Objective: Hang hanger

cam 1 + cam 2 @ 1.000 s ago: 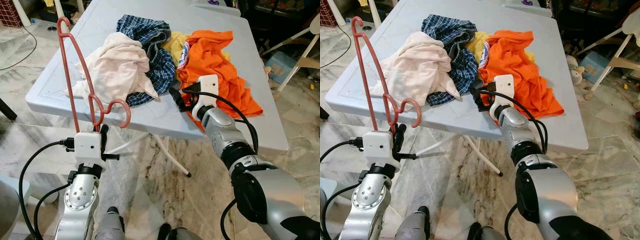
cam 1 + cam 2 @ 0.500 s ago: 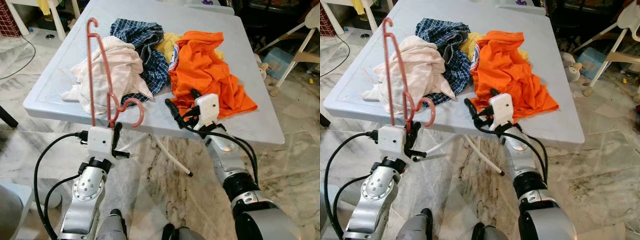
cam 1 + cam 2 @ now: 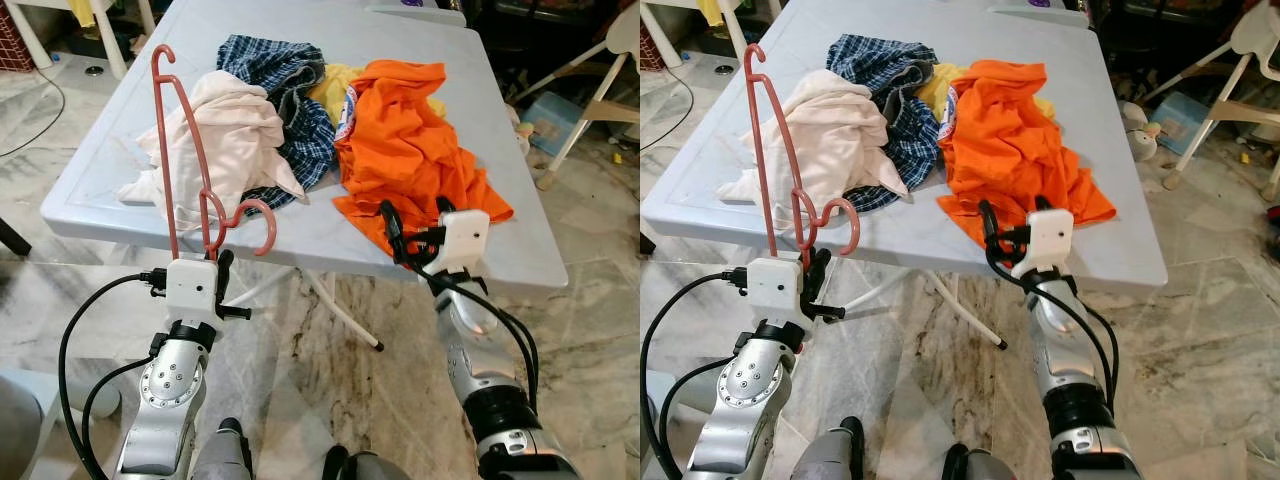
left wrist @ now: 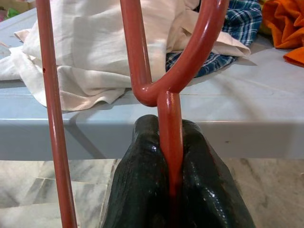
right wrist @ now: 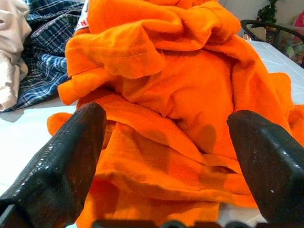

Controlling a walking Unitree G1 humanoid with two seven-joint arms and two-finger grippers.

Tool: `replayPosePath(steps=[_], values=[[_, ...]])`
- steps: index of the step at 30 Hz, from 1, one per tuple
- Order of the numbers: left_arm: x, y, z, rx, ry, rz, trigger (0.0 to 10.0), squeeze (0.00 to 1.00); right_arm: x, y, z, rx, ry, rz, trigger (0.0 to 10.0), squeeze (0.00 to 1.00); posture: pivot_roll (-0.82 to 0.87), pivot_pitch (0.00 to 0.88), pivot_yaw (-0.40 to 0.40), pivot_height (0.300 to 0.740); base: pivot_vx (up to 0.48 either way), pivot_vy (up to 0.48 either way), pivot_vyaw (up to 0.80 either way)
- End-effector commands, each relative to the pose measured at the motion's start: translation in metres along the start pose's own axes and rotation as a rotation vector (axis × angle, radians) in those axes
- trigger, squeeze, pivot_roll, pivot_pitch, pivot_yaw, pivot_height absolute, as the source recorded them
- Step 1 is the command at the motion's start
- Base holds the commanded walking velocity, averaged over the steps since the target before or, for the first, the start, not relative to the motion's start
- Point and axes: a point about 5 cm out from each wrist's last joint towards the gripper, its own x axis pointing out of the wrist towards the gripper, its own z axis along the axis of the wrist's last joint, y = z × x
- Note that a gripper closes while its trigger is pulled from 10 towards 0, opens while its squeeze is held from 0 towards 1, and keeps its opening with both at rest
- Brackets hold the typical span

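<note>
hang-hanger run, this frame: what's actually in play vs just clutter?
In play:
- red hanger, pinched at its stem by the shut left gripper
- orange shirt on the table, with the open right gripper at its near edge

Lying about:
- cream garment
- blue plaid shirt
- yellow cloth
- white chair

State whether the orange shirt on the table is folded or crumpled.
Crumpled. The orange cotton shirt lies bunched in loose ridges on the pale grey plastic table, one edge before the open right gripper.
</note>
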Motion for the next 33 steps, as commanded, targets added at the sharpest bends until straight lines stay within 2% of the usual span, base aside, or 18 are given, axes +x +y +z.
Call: replayPosePath(steps=[1, 7, 18, 26, 33], values=[[0.001, -0.005, 0.002, -0.001, -0.005, -0.031, 10.0, 0.00, -0.001, -0.002, 0.004, -0.006, -0.006, -0.007, 10.0, 0.00, 0.20, 0.222, -0.135, 0.740, 0.000, 0.000, 0.00], [0.007, -0.013, 0.004, -0.009, -0.006, -0.068, 10.0, 0.00, -0.003, -0.002, 0.008, -0.019, 0.000, -0.012, 10.0, 0.00, 0.18, 0.226, -0.136, 0.740, 0.000, 0.000, 0.00], [0.010, -0.016, 0.003, -0.016, -0.005, -0.081, 10.0, 0.00, -0.005, -0.002, 0.010, -0.032, 0.014, -0.008, 10.0, 0.00, 0.16, 0.233, -0.140, 0.740, -0.304, 0.000, 0.00], [0.012, -0.017, 0.003, -0.011, -0.002, -0.096, 10.0, 0.00, -0.005, -0.004, 0.010, 0.000, 0.018, -0.045, 10.0, 0.00, 0.16, 0.233, -0.132, 0.740, -0.294, 0.000, 0.00], [0.014, -0.019, 0.002, -0.010, 0.003, -0.122, 10.0, 0.00, -0.009, -0.004, -0.004, 0.042, 0.102, -0.066, 10.0, 0.00, 0.16, 0.224, -0.124, 0.740, -0.289, 0.000, 0.00]])
